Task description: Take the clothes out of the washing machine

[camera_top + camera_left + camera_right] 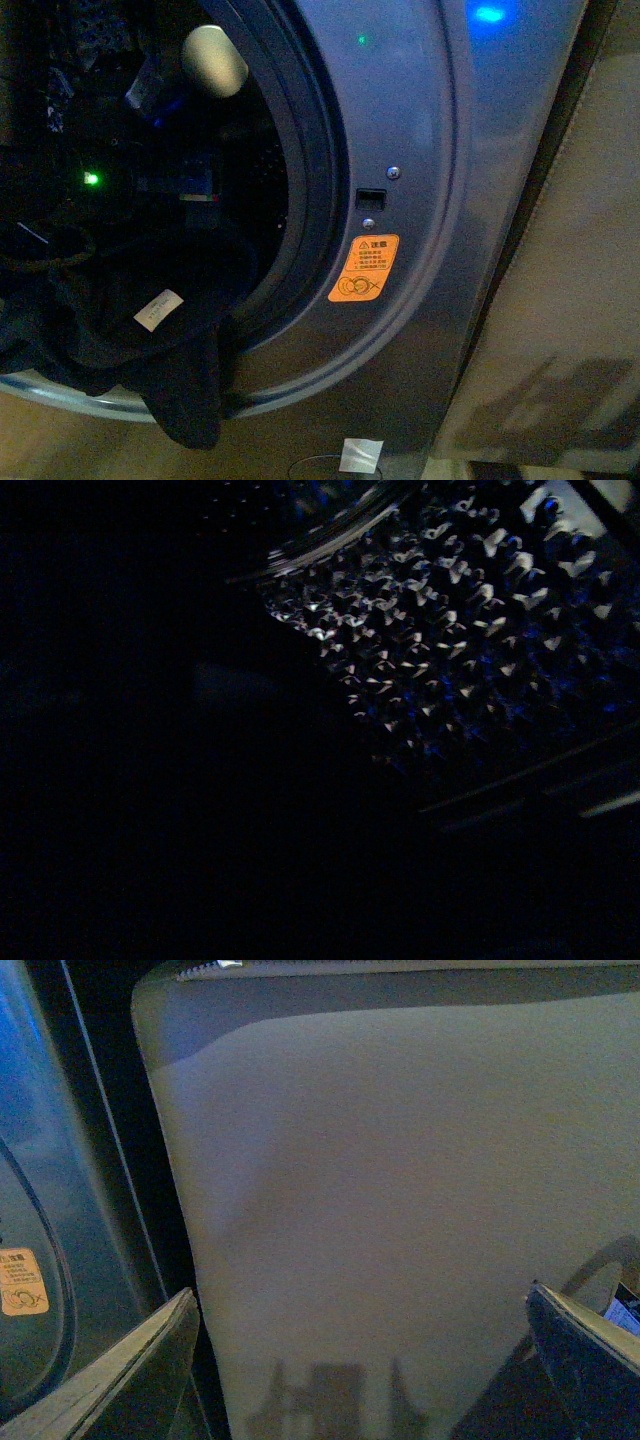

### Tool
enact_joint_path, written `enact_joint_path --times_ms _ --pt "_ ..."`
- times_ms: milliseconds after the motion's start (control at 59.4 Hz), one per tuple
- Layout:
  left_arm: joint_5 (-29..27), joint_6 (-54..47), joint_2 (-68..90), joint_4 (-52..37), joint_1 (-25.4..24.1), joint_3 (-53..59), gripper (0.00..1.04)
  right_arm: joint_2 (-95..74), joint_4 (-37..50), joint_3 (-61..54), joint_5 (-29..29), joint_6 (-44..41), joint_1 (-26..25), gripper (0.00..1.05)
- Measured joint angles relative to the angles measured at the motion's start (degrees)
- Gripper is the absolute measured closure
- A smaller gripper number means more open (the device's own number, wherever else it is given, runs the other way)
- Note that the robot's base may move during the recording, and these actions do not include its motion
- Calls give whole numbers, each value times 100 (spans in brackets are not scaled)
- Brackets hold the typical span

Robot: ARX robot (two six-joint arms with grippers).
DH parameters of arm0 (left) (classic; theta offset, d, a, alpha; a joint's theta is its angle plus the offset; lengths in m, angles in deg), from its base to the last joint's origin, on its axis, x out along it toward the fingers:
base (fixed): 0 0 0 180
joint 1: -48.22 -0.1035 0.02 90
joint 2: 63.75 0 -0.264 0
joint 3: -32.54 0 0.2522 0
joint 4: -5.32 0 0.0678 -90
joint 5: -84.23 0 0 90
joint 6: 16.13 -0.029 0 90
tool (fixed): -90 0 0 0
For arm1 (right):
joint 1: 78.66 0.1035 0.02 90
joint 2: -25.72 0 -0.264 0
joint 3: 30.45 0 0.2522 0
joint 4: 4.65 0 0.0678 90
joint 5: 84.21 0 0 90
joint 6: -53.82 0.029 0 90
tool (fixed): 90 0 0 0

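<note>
The grey washing machine (440,200) fills the front view, with its round opening at the left and an orange warning sticker (364,268) on its front. Dark navy clothes (150,350) spill over the lower rim of the opening; one shows a small white label (158,309). My left arm reaches into the dark drum; a green light (91,179) glows on it. The left wrist view is mostly dark and shows only the perforated steel drum (440,630); its jaws are hidden. My right gripper (365,1360) is open and empty, facing a plain beige panel (400,1210).
A beige panel (570,300) stands right of the machine. A blue light (489,14) glows at the machine's top. A pale round object (213,60) shows inside the opening. A white tape strip (360,455) sits at the machine's base. The machine's sticker also shows in the right wrist view (22,1282).
</note>
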Motion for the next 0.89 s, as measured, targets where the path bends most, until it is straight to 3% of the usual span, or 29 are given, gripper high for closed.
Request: enact_joint_path --times_ms 539,724,758,893 --pt "-1147 -748 1167 1110 -85 -881 7 0 0 0 0 0 0 7" --pt "-1283 -798 1196 1309 -133 -933 7 0 0 0 0 0 0 7" --pt "-1298 -811 1193 1316 -142 -931 10 0 0 0 0 0 0 7" --pt "-1196 -1084 1051 1137 -190 -673 38 0 0 0 0 0 0 7"
